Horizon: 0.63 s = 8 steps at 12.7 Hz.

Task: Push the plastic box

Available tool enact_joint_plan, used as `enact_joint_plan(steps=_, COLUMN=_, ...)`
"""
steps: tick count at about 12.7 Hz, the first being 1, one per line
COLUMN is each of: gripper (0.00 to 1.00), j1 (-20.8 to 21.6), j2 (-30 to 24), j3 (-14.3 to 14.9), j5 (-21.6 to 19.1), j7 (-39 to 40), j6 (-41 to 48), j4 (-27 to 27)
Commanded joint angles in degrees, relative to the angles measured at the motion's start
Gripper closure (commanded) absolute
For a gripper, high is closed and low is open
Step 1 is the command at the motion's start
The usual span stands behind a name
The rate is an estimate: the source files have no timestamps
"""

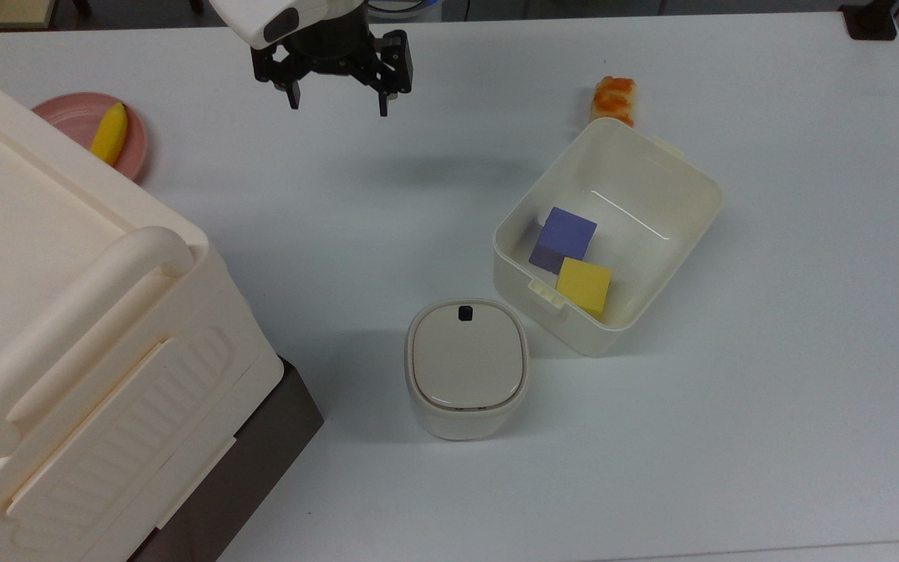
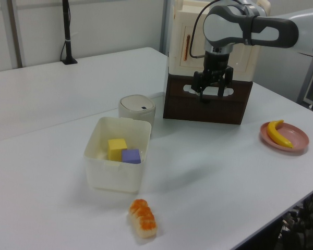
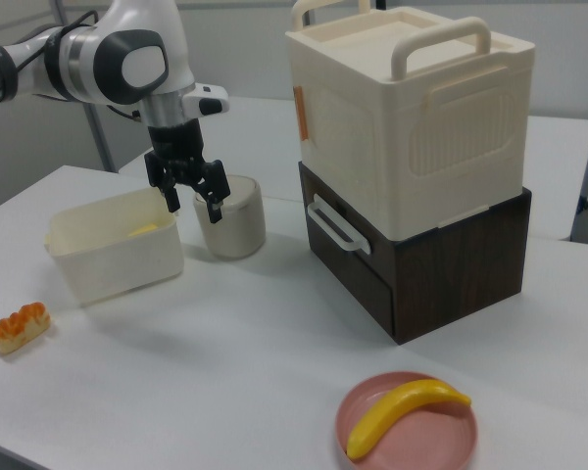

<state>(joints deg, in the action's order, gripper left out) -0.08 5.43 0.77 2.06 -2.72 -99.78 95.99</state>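
Observation:
The plastic box (image 1: 656,204) (image 2: 109,169) (image 3: 113,257) is a cream-white lidless tub on the white table, holding a purple block (image 1: 565,237) and a yellow block (image 1: 584,286). My gripper (image 1: 337,104) (image 2: 211,96) (image 3: 193,209) hangs open above the table, well off to the top view's upper left of the box, with nothing between its black fingers. In the right view it hovers in front of the box and the round container.
A small lidded rounded container (image 1: 466,367) with a black dot stands beside the box. A huge cream case with a handle (image 1: 67,336) sits on a dark base. A pink plate (image 1: 67,125) holds a banana (image 1: 109,133). An orange-topped food piece (image 1: 614,97) lies behind the box.

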Motion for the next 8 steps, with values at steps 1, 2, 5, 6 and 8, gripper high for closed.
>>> enact_joint_plan(steps=1, gripper=0.00, j1=0.7, j2=-0.5, j3=0.3, j5=-0.6, j7=1.2, j6=-0.1, j4=1.0)
enact_joint_plan(steps=2, gripper=0.00, j1=0.8, j2=-0.3, j3=0.2, j5=-0.6, j7=1.2, j6=-0.1, j4=1.0)
enact_joint_plan(steps=5, gripper=0.00, j1=0.9, j2=-0.2, j3=0.2, j5=-0.6, j7=1.5, j6=-0.1, j4=1.0)
enact_joint_plan(steps=6, gripper=0.00, j1=0.9, j2=-0.2, j3=0.2, j5=-0.6, j7=1.4, j6=-0.1, j4=1.0)
enact_joint_plan(steps=8, gripper=0.04, j1=0.8, j2=-0.2, j3=0.2, j5=-0.6, j7=1.4, j6=-0.1, j4=1.0)
